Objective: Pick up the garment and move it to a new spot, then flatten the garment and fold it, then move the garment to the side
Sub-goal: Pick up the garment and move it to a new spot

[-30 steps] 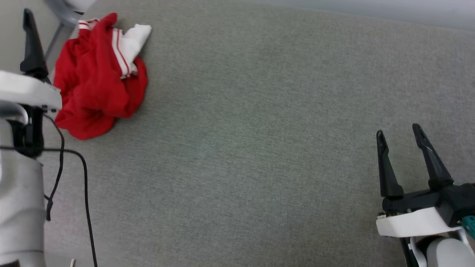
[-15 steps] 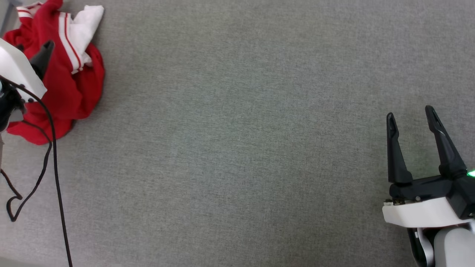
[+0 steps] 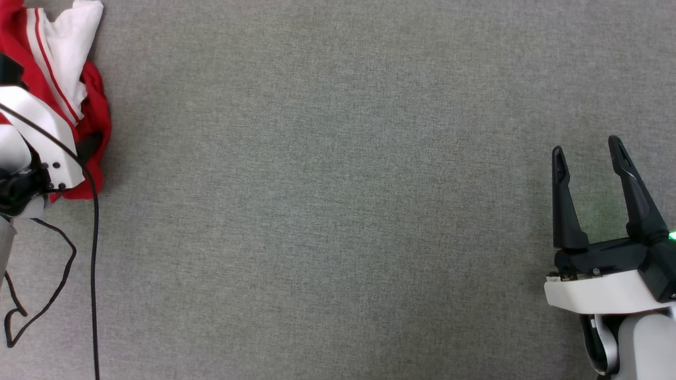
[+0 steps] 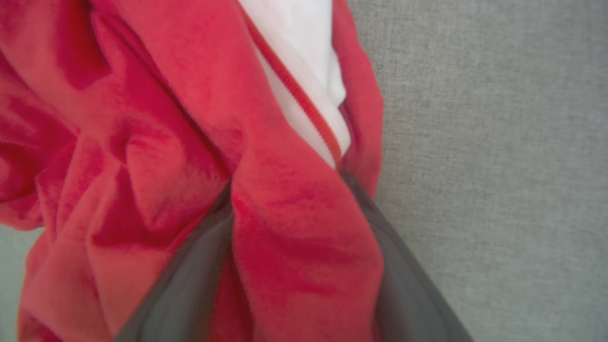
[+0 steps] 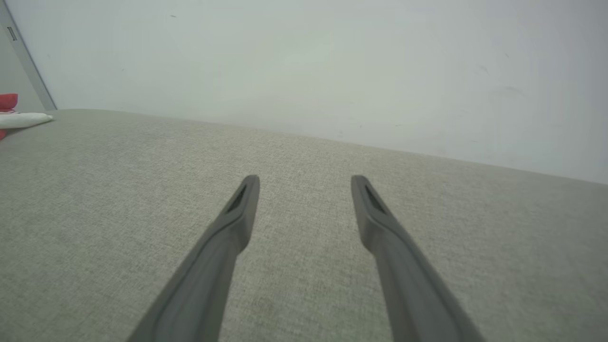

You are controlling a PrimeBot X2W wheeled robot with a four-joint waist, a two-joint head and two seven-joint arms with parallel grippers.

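Both pairs gape wide: left fingers point(image 4: 199, 280) straddle a garment point(image 4: 142, 142) fold; right fingers point(image 3: 564, 211) hold nothing.

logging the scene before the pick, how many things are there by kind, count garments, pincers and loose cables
garment: 1
pincers: 2, the left pincer astride a red fold and the right pincer over bare grey cloth
black cable: 1
total: 4
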